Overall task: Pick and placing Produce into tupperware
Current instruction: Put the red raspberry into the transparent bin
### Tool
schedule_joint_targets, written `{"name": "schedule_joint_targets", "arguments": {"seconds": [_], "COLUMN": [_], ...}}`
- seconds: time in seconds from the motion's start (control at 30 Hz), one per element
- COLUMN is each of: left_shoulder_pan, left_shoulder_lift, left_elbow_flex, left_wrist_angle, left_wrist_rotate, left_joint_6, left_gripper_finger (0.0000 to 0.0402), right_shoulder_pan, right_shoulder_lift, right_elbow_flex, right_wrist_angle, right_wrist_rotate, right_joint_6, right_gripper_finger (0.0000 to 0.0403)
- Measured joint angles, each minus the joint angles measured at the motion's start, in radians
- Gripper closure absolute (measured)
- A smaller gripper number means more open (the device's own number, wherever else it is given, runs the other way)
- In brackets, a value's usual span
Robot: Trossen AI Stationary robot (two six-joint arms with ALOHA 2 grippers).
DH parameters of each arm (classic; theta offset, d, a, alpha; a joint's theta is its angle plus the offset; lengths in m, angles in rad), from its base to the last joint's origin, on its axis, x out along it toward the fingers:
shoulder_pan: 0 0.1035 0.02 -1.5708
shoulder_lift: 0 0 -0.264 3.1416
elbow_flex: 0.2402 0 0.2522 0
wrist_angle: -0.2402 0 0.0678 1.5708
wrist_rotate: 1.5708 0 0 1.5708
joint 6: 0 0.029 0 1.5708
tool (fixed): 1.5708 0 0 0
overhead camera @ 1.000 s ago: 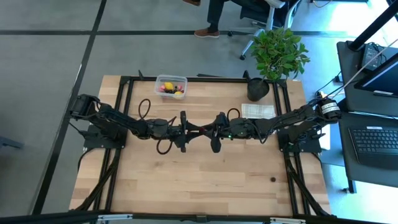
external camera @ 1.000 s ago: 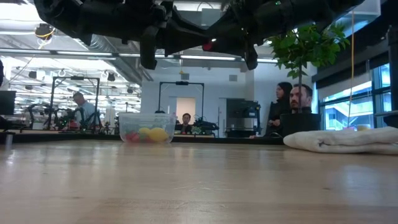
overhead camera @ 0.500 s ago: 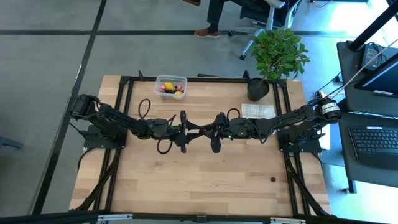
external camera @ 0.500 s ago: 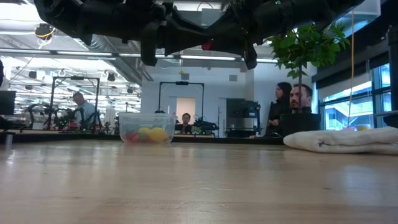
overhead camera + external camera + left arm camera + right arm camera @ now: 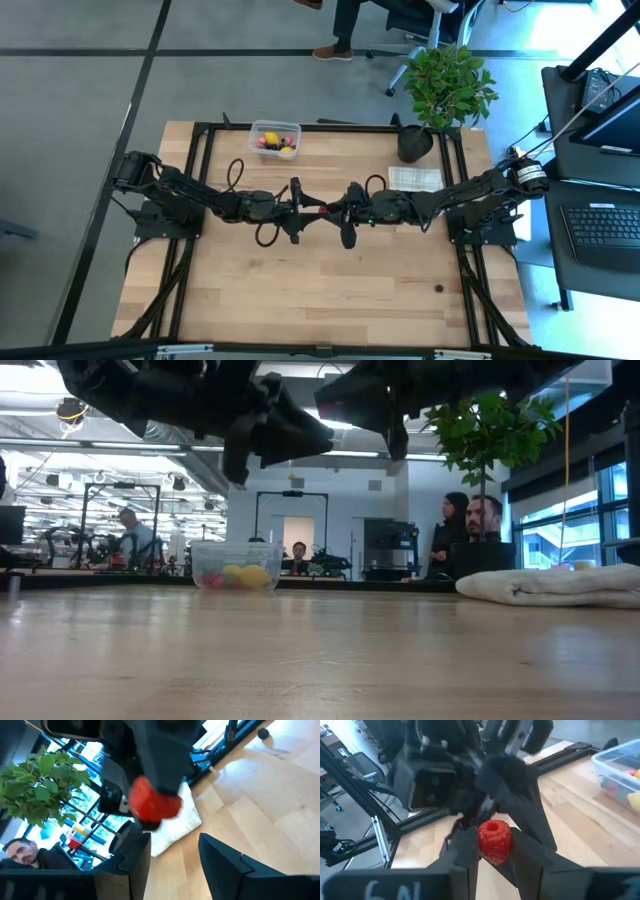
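Berry (image 5: 494,841) — red, bumpy, rounded — pinched in right pincer (image 5: 490,851); left pincer (image 5: 172,851) open, empty.

A: Surface?
B: Light wood-plank table (image 5: 330,290) with a black frame round it.
A: What's sitting on it?
B: Clear tupperware (image 5: 274,139) at the far edge, left of centre, toy produce (image 5: 283,150) inside. Black plant pot (image 5: 414,144) at far right. White cloth (image 5: 414,178) just in front of the pot. One small dark spot (image 5: 438,289) near right.
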Motion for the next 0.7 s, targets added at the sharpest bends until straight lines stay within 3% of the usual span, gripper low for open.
{"name": "schedule_joint_targets", "arguments": {"seconds": [0.5, 0.7], "left_shoulder_pan": [-0.007, -0.008], "left_shoulder_lift": [-0.002, -0.002], "left_elbow_flex": [0.0, 0.0], "left_wrist_angle": [0.084, 0.097], "left_wrist_rotate": [0.01, 0.075], "left_joint_6": [0.013, 0.015], "left_gripper_finger": [0.0231, 0.0224], "right_shoulder_pan": [-0.002, -0.002], "right_shoulder_lift": [0.001, 0.001], "right_elbow_flex": [-0.002, -0.003], "right_wrist_angle": [-0.018, -0.02], "right_wrist_rotate": [0.002, 0.002], "right_joint_6": [0.0, 0.001], "right_gripper_finger": [0.0311, 0.0311]}}
